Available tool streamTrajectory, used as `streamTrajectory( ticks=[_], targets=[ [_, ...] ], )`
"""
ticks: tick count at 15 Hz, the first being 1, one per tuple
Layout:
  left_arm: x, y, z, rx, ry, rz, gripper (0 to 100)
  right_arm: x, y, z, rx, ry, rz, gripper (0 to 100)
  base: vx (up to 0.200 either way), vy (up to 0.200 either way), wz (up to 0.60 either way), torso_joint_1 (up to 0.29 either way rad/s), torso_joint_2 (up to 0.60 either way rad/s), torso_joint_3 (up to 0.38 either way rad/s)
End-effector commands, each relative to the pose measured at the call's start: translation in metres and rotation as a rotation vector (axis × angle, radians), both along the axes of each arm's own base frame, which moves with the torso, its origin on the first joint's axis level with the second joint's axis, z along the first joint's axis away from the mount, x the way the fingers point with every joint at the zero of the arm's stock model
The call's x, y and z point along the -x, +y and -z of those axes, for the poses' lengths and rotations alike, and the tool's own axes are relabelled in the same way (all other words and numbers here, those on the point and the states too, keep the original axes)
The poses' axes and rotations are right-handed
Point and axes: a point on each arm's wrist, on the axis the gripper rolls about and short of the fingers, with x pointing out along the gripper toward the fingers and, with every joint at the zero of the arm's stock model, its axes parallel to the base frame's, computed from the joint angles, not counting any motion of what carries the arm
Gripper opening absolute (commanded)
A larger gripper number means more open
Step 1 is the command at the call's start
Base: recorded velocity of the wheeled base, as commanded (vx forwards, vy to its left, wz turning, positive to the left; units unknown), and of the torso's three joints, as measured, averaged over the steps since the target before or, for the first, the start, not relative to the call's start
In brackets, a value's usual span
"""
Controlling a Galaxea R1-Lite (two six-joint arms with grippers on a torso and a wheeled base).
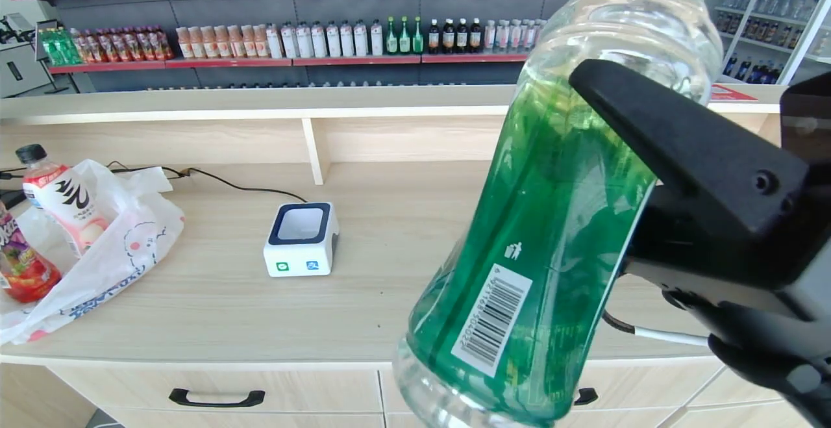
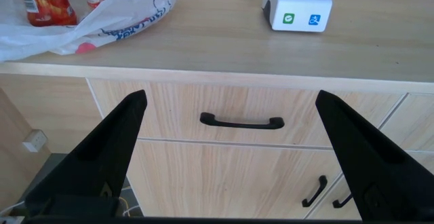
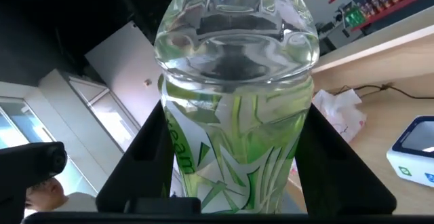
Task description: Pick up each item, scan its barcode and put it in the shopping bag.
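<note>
A clear bottle with a green label (image 1: 552, 220) hangs tilted high above the counter's right side, close to the head camera. Its barcode (image 1: 493, 317) faces that camera. My right gripper (image 3: 234, 142) is shut on the bottle (image 3: 234, 81), with one black finger (image 1: 675, 136) across its side. The white scanner (image 1: 302, 238) sits mid-counter, its window facing up. At the left lies the white shopping bag (image 1: 123, 252), holding a peach-labelled bottle (image 1: 62, 201) and a red bottle (image 1: 23, 262). My left gripper (image 2: 230, 102) is open and empty, low in front of the drawers.
A black cable (image 1: 221, 181) runs along the counter behind the scanner (image 2: 298, 10). A raised wooden ledge with a divider (image 1: 315, 149) backs the counter. Drawers with black handles (image 2: 241, 122) lie under the counter's front edge. Stocked shelves stand far behind.
</note>
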Motion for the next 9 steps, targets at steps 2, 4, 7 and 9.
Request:
streamTrajectory(
  ticks=[2,4,7,9],
  targets=[
    [0.000,0.000,0.000,0.006,0.001,0.000,100,-0.023,-0.002,0.010,0.073,-0.033,0.126,0,0.000,0.000,0.00,0.000,0.00,0.000],
    [0.000,0.000,0.000,0.007,0.001,0.000,100,-0.025,-0.002,0.013,0.117,-0.078,0.173,0,0.000,0.000,0.00,0.000,0.00,0.000],
    [0.000,0.000,0.000,0.007,0.001,0.000,100,-0.042,-0.011,0.030,0.284,-0.198,0.315,0,0.000,0.000,0.00,0.000,0.00,0.000],
    [0.000,0.000,0.000,0.009,0.001,0.000,100,-0.063,-0.029,0.053,0.465,-0.256,0.493,0,0.000,0.000,0.00,0.000,0.00,0.000]
  ],
)
